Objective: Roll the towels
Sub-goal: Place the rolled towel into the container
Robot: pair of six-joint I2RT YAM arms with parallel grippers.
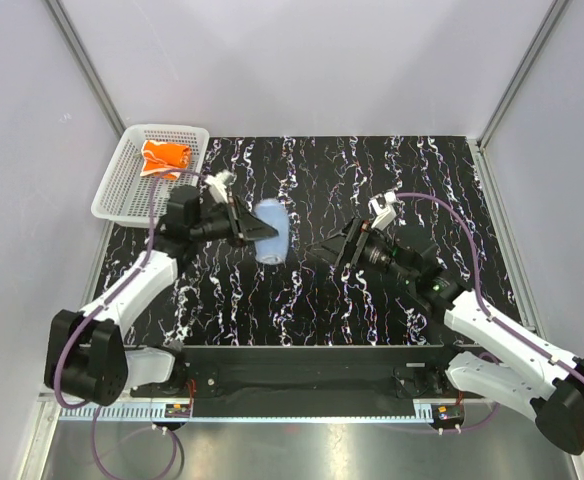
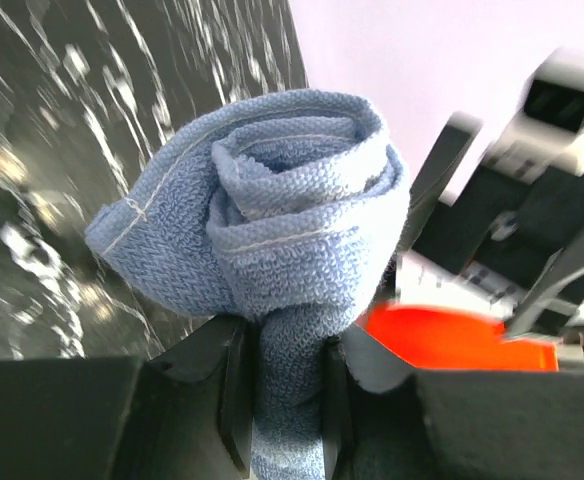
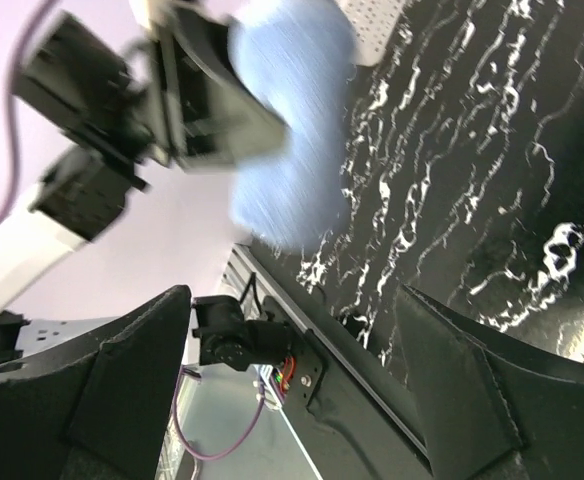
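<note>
The light blue towel (image 1: 272, 232) is rolled into a coil and held above the black marbled table (image 1: 402, 180). My left gripper (image 1: 260, 232) is shut on the middle of the roll. In the left wrist view the roll's spiral end (image 2: 282, 190) faces the camera, with the left gripper's (image 2: 284, 380) two fingers pinching the cloth below it. The orange towel (image 1: 165, 157) lies bunched in the white mesh basket (image 1: 112, 192) at the back left. My right gripper (image 1: 324, 248) is open and empty, just right of the blue roll (image 3: 292, 130) and apart from it, jaws (image 3: 292, 330) spread wide.
The basket stands at the table's back left corner, beside the left wall. Grey walls enclose the table on three sides. The arm bases and a black mounting rail (image 1: 302, 365) run along the near edge.
</note>
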